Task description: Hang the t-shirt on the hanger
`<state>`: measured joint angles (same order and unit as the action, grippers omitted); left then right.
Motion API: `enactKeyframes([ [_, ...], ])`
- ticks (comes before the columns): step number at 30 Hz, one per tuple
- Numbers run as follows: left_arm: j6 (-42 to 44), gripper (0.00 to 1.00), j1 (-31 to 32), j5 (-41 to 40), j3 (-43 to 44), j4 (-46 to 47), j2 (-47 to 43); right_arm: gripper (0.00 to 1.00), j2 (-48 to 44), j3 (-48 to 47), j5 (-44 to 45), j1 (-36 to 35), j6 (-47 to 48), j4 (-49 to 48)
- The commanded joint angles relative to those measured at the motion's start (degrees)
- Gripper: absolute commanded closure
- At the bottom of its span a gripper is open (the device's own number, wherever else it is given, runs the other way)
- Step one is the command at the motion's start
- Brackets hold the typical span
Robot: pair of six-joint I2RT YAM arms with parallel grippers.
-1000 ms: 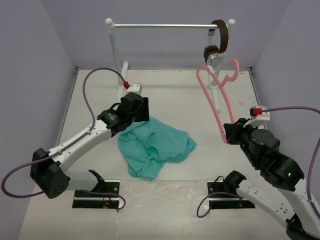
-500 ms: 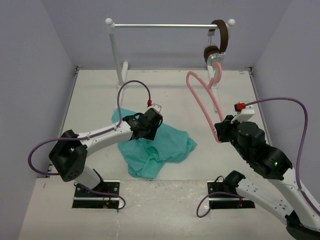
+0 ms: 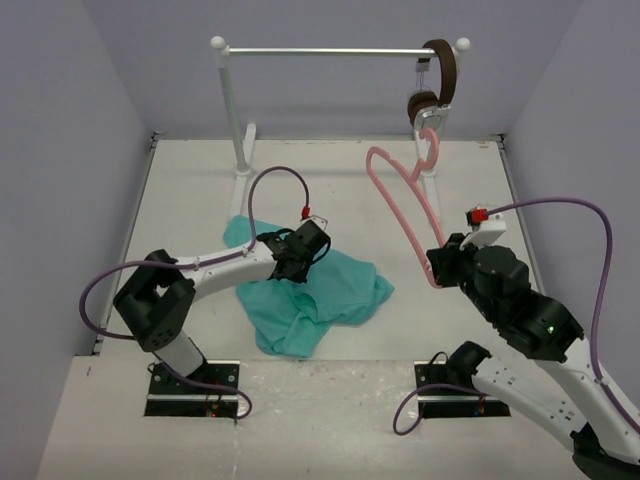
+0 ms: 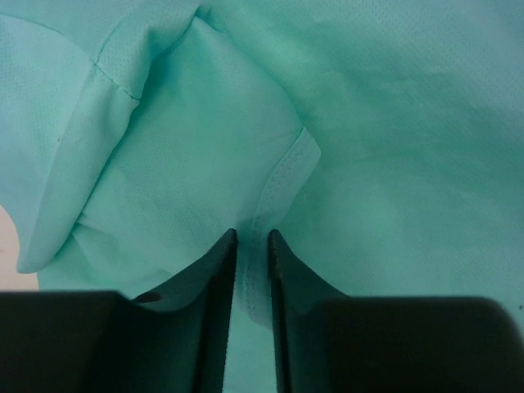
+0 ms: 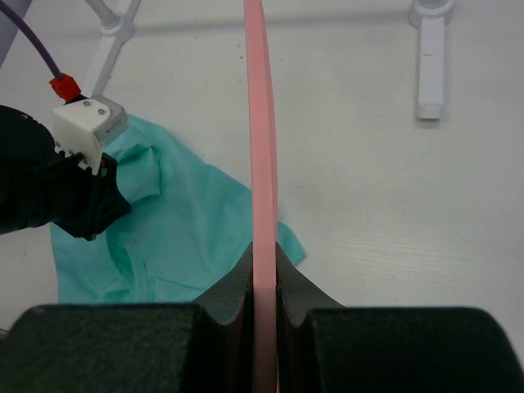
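Note:
The teal t-shirt [image 3: 325, 295] lies crumpled on the table left of centre. My left gripper [image 3: 290, 268] is pressed down on its middle. In the left wrist view the fingers [image 4: 253, 233] stand nearly together with a stitched hem fold of the t-shirt [image 4: 368, 123] pinched between them. My right gripper [image 3: 437, 268] is shut on the lower end of the pink hanger [image 3: 400, 200], which rises tilted toward the back with its hook near the headphones. In the right wrist view the hanger's bar [image 5: 260, 123] runs straight up from the closed fingers [image 5: 264, 250], with the t-shirt [image 5: 188, 221] to its left.
A white clothes rack [image 3: 330, 50] stands at the back, brown-and-silver headphones [image 3: 437, 85] hanging on its right end. Its feet [image 3: 243, 160] rest on the table. Purple walls close in both sides. The left arm's wrist [image 5: 57, 180] shows in the right wrist view.
My left arm swung right from the t-shirt's back-left corner onto its middle, and its fingers closed on the fabric. The right arm shifted the hanger a little left.

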<state>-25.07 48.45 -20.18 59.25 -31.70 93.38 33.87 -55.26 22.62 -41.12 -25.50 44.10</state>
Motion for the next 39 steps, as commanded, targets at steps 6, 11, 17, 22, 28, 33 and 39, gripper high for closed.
enactKeyframes([
  [6,0.8,1.0,-0.1,-6.3,6.9,-0.9,0.0,1.0,-2.7,-0.1,-7.6,-0.1,0.2,0.0],
  [11,0.2,1.0,-3.5,-6.6,9.3,-1.5,-2.4,1.0,-3.1,-0.1,-17.6,-0.1,-0.3,1.5],
  [17,-1.1,1.0,-7.1,-5.7,10.5,-0.9,-4.4,1.0,-5.1,1.7,-26.5,-0.1,-3.0,1.6],
  [22,-2.0,1.0,-9.7,-3.8,8.6,1.5,-6.5,1.0,-8.6,5.2,-34.9,-0.1,-5.6,0.9],
  [28,-2.5,1.0,-10.8,-3.3,6.8,2.9,-8.0,1.0,-9.0,7.4,-37.6,-0.1,-5.7,2.7],
  [33,-2.7,1.0,-10.8,-1.0,6.5,3.4,-8.7,1.0,-8.7,8.0,-36.3,-0.1,-5.7,3.0],
  [39,-2.1,1.0,-10.8,3.4,5.4,4.3,-10.0,1.0,-4.7,8.6,-34.0,0.0,-5.4,0.4],
])
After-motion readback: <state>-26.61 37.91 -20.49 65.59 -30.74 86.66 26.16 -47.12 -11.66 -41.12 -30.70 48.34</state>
